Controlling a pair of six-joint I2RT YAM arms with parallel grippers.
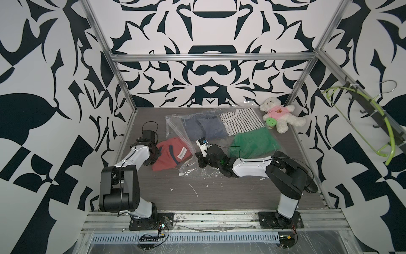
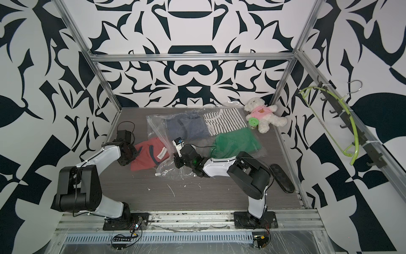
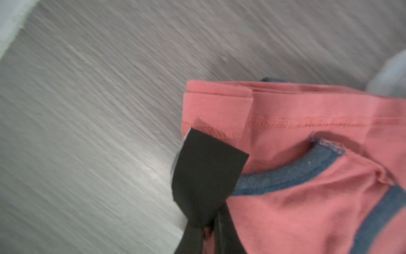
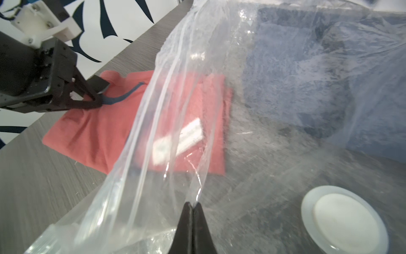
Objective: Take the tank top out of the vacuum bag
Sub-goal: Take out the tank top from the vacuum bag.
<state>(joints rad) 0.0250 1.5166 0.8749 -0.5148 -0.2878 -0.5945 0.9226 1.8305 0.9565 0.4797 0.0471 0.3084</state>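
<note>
The tank top (image 1: 169, 157) (image 2: 146, 158) is coral red with blue trim and lies on the grey table at the left of the vacuum bag (image 1: 175, 129) (image 2: 157, 129). My left gripper (image 1: 156, 154) (image 3: 211, 176) (image 4: 96, 92) is shut on its blue-trimmed edge. Its far part with a white label (image 4: 178, 140) shows through the clear plastic; inside or under, I cannot tell. My right gripper (image 1: 201, 162) (image 4: 193, 204) is shut on a fold of the bag's film (image 4: 175, 99). The round white valve (image 4: 342, 220) lies beside it. A small white slider clip (image 1: 181, 174) rests at the bag's near corner.
Seen through the bag are a dark blue garment (image 1: 204, 127), a striped one (image 1: 241, 119) and a green one (image 1: 252, 143). A teddy bear (image 1: 279, 114) and a green-lidded jar (image 1: 270, 123) sit at the back right. A black object (image 2: 282, 178) lies near the right arm's base.
</note>
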